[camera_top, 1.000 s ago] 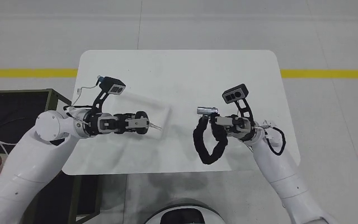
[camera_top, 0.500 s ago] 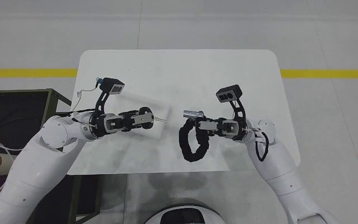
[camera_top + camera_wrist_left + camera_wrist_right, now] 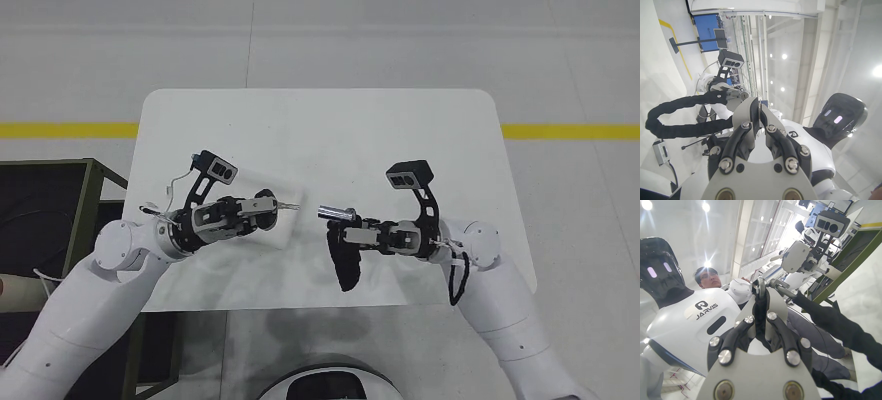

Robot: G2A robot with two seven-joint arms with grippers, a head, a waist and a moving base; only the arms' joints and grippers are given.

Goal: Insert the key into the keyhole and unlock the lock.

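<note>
My left hand (image 3: 262, 207) is clenched on the key (image 3: 286, 205), blade pointing across at the cable lock (image 3: 345, 262). My right hand (image 3: 350, 230) grips the lock just behind its metal cylinder (image 3: 335, 213). Both hang above the desk (image 3: 400, 130), with the key tip near the cylinder but apart from it. To seat it cleanly, I should first roll my wrist until the blade matches the slot of the keyhole (image 3: 743, 96). Then I push straight along the cylinder's axis while my right hand braces against the shove. I judge turning is safe only once the blade is fully home.
</note>
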